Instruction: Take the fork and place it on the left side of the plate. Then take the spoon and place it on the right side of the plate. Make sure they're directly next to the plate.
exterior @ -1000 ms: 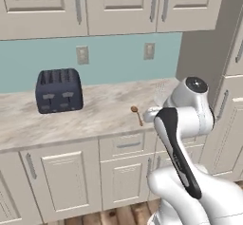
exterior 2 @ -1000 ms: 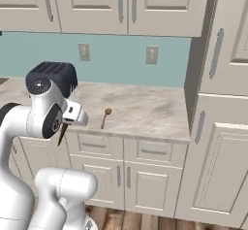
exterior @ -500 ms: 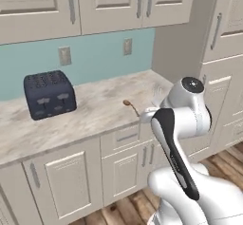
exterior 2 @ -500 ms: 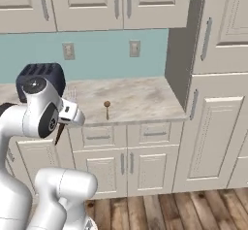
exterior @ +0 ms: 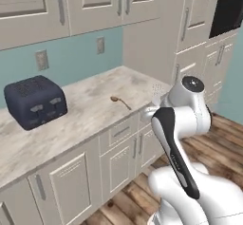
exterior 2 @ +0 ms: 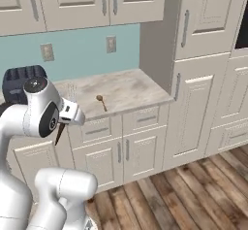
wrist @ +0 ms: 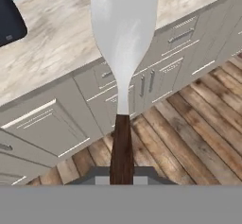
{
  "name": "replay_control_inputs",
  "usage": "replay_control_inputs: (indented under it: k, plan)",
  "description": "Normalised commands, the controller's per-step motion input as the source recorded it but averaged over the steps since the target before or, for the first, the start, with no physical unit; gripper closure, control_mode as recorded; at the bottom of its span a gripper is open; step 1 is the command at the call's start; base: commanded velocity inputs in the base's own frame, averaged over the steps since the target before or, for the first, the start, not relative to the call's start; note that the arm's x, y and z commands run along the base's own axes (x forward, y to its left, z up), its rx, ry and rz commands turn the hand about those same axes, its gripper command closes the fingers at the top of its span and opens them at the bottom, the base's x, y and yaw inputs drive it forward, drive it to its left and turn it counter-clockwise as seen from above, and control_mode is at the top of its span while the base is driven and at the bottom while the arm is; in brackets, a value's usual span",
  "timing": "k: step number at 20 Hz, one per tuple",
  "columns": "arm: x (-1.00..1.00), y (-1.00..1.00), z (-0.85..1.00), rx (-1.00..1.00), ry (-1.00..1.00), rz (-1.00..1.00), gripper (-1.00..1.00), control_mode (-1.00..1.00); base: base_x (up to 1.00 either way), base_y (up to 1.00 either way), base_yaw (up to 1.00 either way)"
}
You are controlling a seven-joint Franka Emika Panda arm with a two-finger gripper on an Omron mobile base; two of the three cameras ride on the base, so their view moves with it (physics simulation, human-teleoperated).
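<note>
One utensil in hand: claw (wrist: pixel 122 180) clamped on the fork (wrist: pixel 124 53) by its dark handle. Carry level toward the plate's left side, avoiding the spoon (exterior: pixel 120 101) mid-tabletop (exterior: pixel 80 119).

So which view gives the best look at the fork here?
The hand view: the fork fills its middle, pale tines up and dark handle running down to the jaws that grip it. The right base view shows just its dark handle poking down below the hand and faint tines above. In the left base view I can make out faint tines at most.
</note>
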Motion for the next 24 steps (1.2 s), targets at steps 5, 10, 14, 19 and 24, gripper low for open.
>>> replay_control_inputs:
  k: [5, 10, 14, 19, 24]
  plan:
    - [0.0, 0.0, 0.0, 0.0, 0.0, 0.0, 1.0, 1.0, -0.72, 0.58, -0.44]
    - [0.0, 0.0, 0.0, 0.0, 0.0, 0.0, 1.0, 1.0, -0.84, 0.59, -0.42]
    - [0.0, 0.0, 0.0, 0.0, 0.0, 0.0, 1.0, 1.0, -0.86, 0.58, -0.41]
    - [0.0, 0.0, 0.0, 0.0, 0.0, 0.0, 1.0, 1.0, -0.9, 0.48, -0.38]
    - [0.0, 0.0, 0.0, 0.0, 0.0, 0.0, 1.0, 1.0, -0.95, 0.33, -0.36]
